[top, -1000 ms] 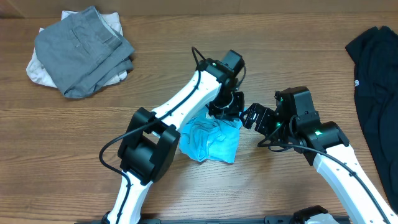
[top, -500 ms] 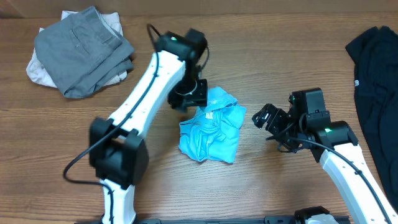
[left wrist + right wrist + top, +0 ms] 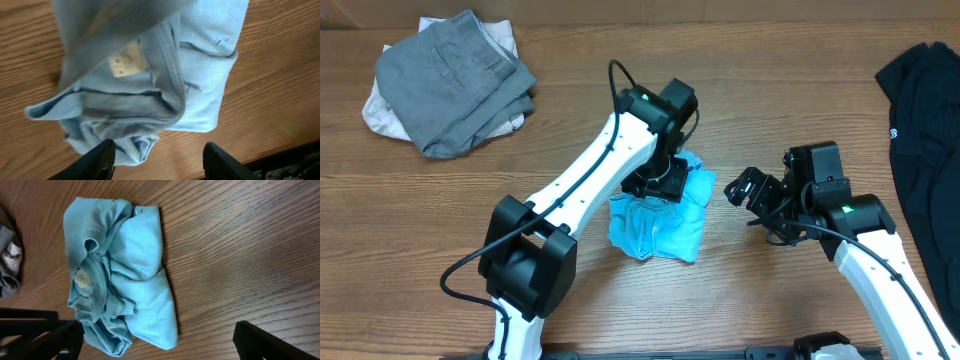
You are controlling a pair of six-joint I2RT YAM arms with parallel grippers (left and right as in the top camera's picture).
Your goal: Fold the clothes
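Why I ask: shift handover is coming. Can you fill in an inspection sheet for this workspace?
Surface: wooden table, no stains or spills seen.
Job's things: light blue T-shirt bunched at centre, neck label showing; grey garment folded on an off-white garment, far left; black garment at the right edge.
Clutter: nothing seen.
Grippers: left gripper open above the T-shirt, holding nothing; right gripper open, beside the T-shirt, apart from it.
Cables: black cable looping out near the left gripper.
Surroundings: pale band past the table's far edge; nothing else seen.
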